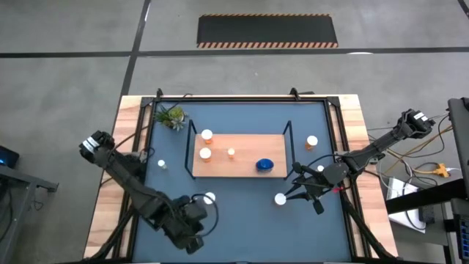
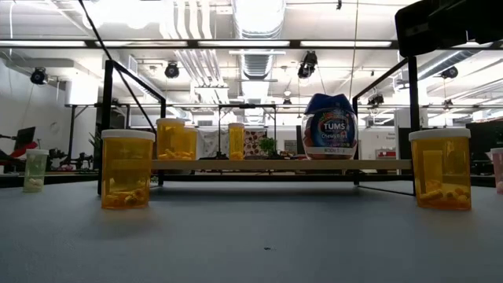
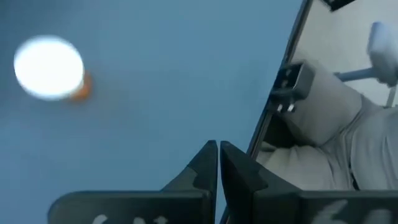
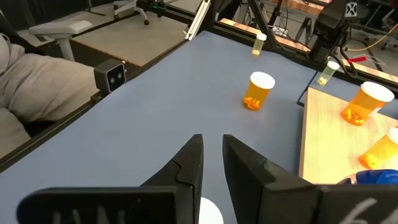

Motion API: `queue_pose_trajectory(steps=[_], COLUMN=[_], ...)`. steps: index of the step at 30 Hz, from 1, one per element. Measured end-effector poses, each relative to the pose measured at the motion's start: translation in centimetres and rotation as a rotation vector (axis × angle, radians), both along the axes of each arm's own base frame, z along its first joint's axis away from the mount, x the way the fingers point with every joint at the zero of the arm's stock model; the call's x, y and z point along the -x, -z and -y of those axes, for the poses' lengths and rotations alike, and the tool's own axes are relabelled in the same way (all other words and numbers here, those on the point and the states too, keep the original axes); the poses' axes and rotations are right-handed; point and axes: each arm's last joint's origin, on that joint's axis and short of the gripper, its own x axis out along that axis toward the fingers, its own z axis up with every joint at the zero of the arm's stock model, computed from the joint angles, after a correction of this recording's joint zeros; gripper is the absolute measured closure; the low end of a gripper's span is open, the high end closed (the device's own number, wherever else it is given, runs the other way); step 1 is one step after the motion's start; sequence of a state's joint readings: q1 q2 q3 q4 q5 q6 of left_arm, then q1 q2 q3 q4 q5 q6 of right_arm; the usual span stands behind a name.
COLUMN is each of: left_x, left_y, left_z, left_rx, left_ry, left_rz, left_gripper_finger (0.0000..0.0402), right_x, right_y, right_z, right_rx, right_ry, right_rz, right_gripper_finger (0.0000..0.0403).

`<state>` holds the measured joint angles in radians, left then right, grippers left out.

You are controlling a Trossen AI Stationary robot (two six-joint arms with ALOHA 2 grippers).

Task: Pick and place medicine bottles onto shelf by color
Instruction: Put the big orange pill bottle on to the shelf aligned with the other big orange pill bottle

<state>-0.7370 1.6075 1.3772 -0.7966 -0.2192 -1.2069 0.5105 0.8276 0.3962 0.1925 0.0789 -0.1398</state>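
While the left gripper [image 1: 207, 220] sits near the front of the blue mat [image 1: 242, 216] with its fingers pressed together on nothing, an orange bottle [image 1: 210, 198] stands just beside it. Over on the right, the right gripper [image 1: 294, 192] hovers with a narrow gap between its fingers above another white-capped bottle [image 1: 280, 199]. On the shelf [image 1: 242, 147] stand three orange bottles [image 1: 206, 154] and the blue one [image 1: 264, 165].

1. My two arms are dark, almost black, with chunky round joints.
2. My left gripper [image 3: 217, 163] has two flat, dark fingers with slanted tips.
3. My right gripper [image 4: 211, 163] has the same dark, pointed fingers.
4. Thin black cables run along my arms.
5. My right arm has a small red mark.
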Motion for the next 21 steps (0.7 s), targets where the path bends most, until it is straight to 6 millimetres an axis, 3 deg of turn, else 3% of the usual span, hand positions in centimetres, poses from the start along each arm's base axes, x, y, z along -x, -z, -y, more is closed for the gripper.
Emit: queue_pose_trajectory(steps=[21], left_x=[0.7], left_y=[1.4], left_z=[0.1], left_rx=[-0.009], left_ry=[-0.02], left_rz=[-0.046], left_gripper_finger=[0.04], right_x=[0.0], right_y=[0.0], right_z=[0.0], right_rx=[-0.001], right_ry=[0.001], right_rz=[-0.001], right_gripper_finger=[0.0351])
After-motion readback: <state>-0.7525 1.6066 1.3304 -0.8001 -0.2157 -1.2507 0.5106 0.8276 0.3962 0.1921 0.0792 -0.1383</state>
